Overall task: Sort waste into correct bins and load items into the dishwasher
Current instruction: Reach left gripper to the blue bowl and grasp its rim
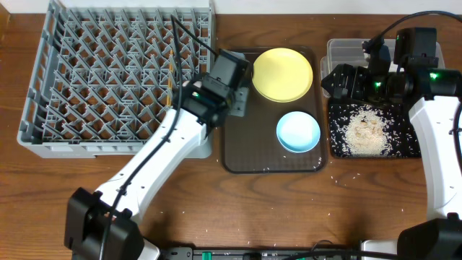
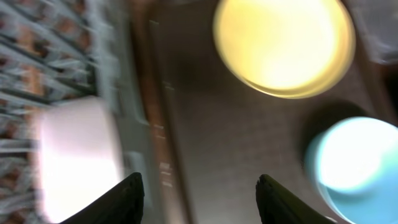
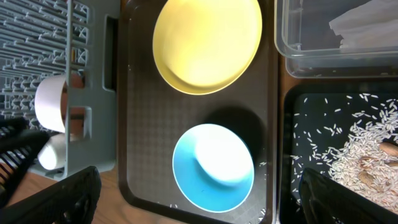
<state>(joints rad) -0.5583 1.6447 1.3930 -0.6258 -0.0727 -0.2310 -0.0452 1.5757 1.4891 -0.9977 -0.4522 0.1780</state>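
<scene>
The yellow plate [image 1: 282, 74] lies flat at the far end of the brown tray [image 1: 245, 148]. The light blue bowl [image 1: 298, 132] sits closer to the robot and does not touch it. I judge the plate to be light, stiff and smooth, so it may slip. Its raised rim seems the only place to pinch, best on the side toward the dish rack [image 1: 108, 79]. The left gripper [image 2: 199, 186] hangs over the left part of the tray, fingers spread and empty. The right gripper [image 3: 199, 179] is also spread wide and holds nothing.

Brown tray [image 1: 253, 144] lies on wooden table [image 1: 289, 213].
</scene>
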